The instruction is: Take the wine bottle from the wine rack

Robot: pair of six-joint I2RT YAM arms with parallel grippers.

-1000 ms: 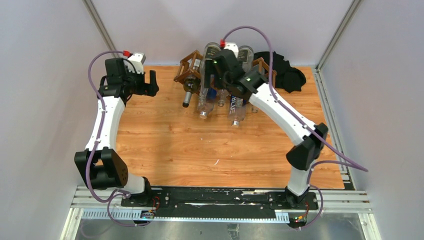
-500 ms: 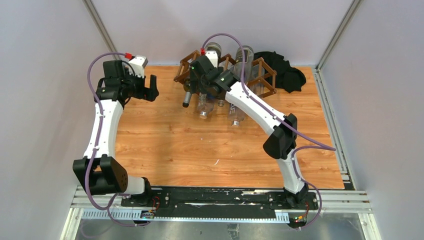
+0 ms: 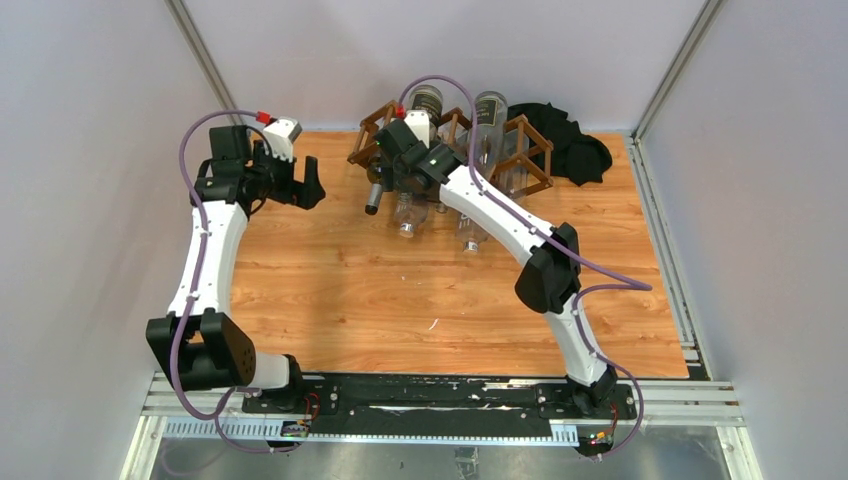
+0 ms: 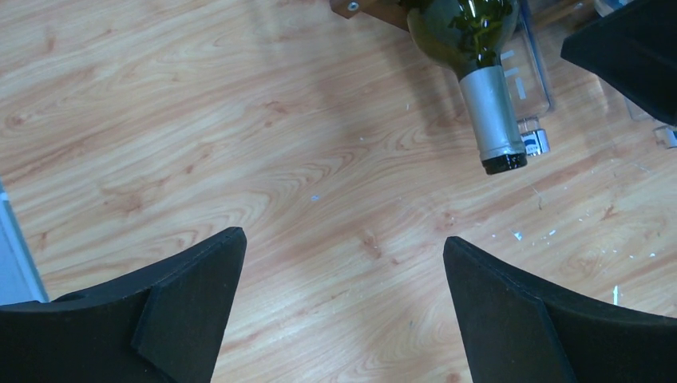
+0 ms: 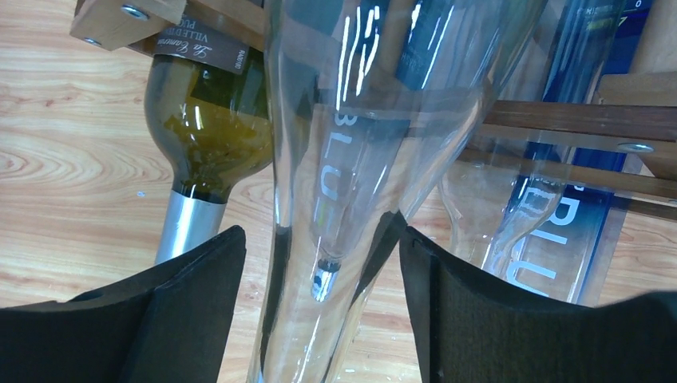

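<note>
Left gripper [image 4: 342,237] hung wide open and empty above the bare wooden table [image 4: 160,120], off to the left of the rack. Just right of it, the green wine bottle [image 4: 475,40] lay in the leftmost cell of the wine rack [image 5: 583,120], its silver-foiled neck sloping down toward the table. Next along, the right gripper [image 5: 321,231] sat at the rack's front with its jaws partway apart around the neck of a clear glass bottle [image 5: 351,96]. A strip of table showed between one pad and the glass, so the grip did not look closed. Another clear bottle [image 5: 527,223] lay in the rack just to the right.

By my reading, the task had barely begun: no bottle had left the rack. Closing the grip and drawing a bottle out toward the table were both left to do.
</note>
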